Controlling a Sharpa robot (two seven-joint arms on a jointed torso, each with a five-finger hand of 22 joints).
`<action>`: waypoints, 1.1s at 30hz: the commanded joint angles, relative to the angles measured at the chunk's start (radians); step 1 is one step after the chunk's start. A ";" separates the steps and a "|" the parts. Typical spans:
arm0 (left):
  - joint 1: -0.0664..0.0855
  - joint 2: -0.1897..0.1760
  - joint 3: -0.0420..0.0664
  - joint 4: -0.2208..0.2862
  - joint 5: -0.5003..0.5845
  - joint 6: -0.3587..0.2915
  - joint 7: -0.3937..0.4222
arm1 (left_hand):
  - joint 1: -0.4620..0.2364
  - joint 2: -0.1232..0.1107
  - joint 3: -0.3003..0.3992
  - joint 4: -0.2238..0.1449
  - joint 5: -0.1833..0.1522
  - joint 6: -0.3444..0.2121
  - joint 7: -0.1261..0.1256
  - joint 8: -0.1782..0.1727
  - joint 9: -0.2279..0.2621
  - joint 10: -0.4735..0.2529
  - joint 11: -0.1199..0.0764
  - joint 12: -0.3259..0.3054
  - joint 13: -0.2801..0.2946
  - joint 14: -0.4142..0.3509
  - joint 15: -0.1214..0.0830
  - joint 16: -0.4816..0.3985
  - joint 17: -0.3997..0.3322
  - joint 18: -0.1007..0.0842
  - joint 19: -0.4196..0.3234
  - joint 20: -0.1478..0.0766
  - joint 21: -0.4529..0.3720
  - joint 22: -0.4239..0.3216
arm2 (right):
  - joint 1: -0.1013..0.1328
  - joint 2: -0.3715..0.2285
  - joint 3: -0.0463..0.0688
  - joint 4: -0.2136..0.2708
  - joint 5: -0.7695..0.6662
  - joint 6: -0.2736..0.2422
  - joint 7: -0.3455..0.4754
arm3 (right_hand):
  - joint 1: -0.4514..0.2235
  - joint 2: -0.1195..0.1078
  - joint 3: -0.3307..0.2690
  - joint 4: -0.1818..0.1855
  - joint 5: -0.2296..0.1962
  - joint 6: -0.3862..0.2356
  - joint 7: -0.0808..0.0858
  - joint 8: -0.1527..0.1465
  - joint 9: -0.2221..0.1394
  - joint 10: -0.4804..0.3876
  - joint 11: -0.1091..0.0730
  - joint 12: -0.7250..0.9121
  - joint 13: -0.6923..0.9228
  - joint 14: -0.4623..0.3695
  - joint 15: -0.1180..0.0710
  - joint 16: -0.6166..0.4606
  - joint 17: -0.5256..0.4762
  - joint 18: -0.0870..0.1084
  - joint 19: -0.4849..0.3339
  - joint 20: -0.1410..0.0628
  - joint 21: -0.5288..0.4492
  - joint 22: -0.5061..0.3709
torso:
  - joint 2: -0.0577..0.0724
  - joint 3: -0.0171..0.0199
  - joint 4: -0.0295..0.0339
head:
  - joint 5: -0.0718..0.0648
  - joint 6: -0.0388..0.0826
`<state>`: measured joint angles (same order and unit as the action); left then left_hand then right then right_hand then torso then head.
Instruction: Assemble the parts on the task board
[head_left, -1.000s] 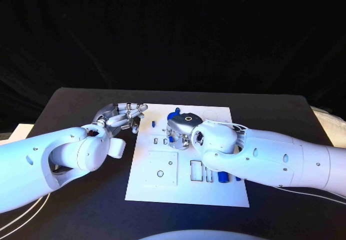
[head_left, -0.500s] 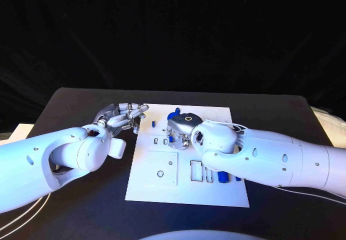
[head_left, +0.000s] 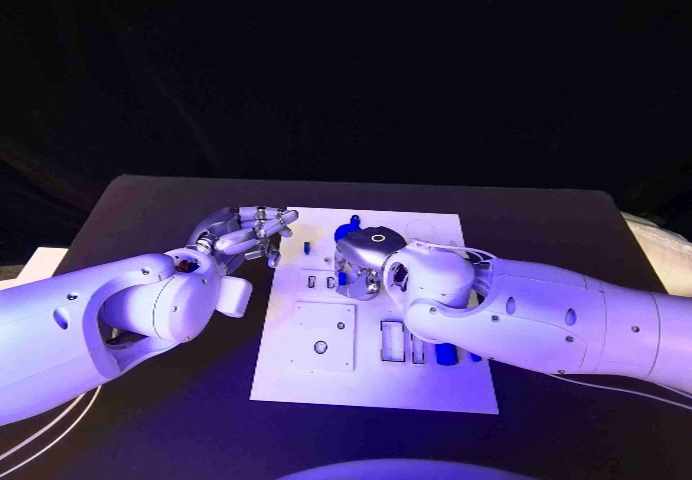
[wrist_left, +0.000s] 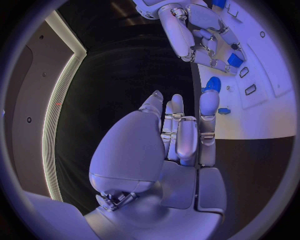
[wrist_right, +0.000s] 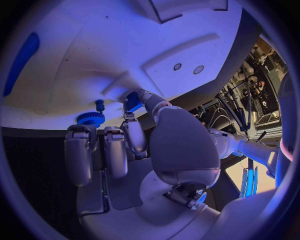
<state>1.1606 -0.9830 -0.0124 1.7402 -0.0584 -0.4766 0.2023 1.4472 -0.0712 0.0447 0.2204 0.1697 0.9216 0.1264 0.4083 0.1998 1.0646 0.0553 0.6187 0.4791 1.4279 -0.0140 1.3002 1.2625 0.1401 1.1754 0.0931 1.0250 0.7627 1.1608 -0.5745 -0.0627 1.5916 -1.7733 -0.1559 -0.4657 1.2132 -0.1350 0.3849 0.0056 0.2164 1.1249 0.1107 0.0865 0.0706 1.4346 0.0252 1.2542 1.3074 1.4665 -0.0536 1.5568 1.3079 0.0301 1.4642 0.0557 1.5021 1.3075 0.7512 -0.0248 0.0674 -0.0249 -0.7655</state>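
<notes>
Flat white rectangular task board (head_left: 375, 385) lying mid-way across the black surface (head_left: 144, 215), with small blue plastic parts on it: a round blue ribbed knob (wrist_right: 91, 118) near the far edge, a little dark blue peg (wrist_right: 99, 105) right beside that, and a long blue bar (head_left: 447, 354) toward the near right, half tucked under the right arm. Also a raised white square plate (head_left: 322, 337) on the board's near-left area. Right silver hand (head_left: 361, 262) down over the board's far half, pinching a small blue block (wrist_right: 132, 101) at its fingertips (wrist_right: 144, 97), other fingers curled in. Left silver hand (head_left: 242, 236) hovering at the board's left edge, fingers straight and close together, holding nothing, not touching the board as far as can be told.
</notes>
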 joint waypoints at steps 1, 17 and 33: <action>0.001 0.002 0.001 0.000 0.001 0.021 -0.001 | -0.009 -0.001 0.002 0.003 -0.007 -0.002 0.007 -0.003 -0.001 -0.006 0.000 -0.006 -0.001 -0.008 0.001 -0.003 -0.001 0.018 -0.008 0.001 -0.004 -0.001 | -0.004 -0.001 -0.004 -0.003 -0.005 0.013 -0.001 | -0.006 -0.013 -0.010 0.000 -0.007 -0.014 0.004 -0.008 -0.002 -0.007 0.002 -0.008 0.055 0.097 0.010 -0.005 0.231 0.004 0.036 0.004 -0.005 0.111 | 0.000 -0.0001 0.0003 | -0.001 -0.001; 0.001 0.002 0.001 -0.003 0.001 0.025 -0.008 | -0.013 -0.003 0.002 0.002 -0.010 -0.010 0.012 -0.018 -0.010 -0.008 0.004 -0.007 -0.008 -0.007 0.004 -0.001 -0.002 0.018 -0.005 0.004 -0.007 -0.002 | -0.005 -0.002 -0.004 -0.002 -0.004 -0.023 0.000 | -0.024 -0.036 -0.063 0.045 -0.119 -0.058 0.015 -0.021 -0.003 -0.031 0.015 -0.053 0.028 0.097 0.022 -0.005 0.231 0.005 0.032 0.017 -0.011 0.103 | 0.000 -0.0004 0.0004 | -0.002 -0.001; 0.001 0.006 0.000 -0.019 -0.007 0.031 -0.023 | -0.013 -0.004 0.005 -0.011 -0.011 -0.003 0.011 -0.043 -0.029 0.033 -0.001 0.052 0.007 0.054 0.001 0.106 0.107 -0.008 0.083 0.002 0.098 0.140 | -0.010 -0.055 0.005 0.070 0.015 -0.330 0.093 | 0.048 -0.037 -0.221 0.139 -0.074 -0.135 0.032 -0.022 -0.006 -0.081 0.031 -0.118 -0.025 0.098 0.035 -0.003 0.237 0.010 0.023 0.029 -0.024 0.082 | -0.003 0.0018 -0.0026 | 0.000 0.010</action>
<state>1.1606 -0.9796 -0.0125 1.7228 -0.0590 -0.4661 0.1876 1.4430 -0.0754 0.0491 0.2159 0.1648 0.9107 0.1371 0.3708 0.1723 1.0913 0.0551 0.6615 0.4815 1.4622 -0.0123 1.3946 1.3082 0.1400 1.2493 0.0961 1.1113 0.8865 1.1500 -0.6230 -0.0604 1.6507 -1.7706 -0.3480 -0.4418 1.2521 -0.1745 0.1695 0.1467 0.1395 0.9949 0.1421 0.0669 0.0651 1.3583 0.0565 1.1389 1.2840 1.4654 -0.0258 1.5568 1.3075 0.0300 1.4643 0.0775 1.4814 1.3081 0.7502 -0.0241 0.0674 -0.0267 -0.7629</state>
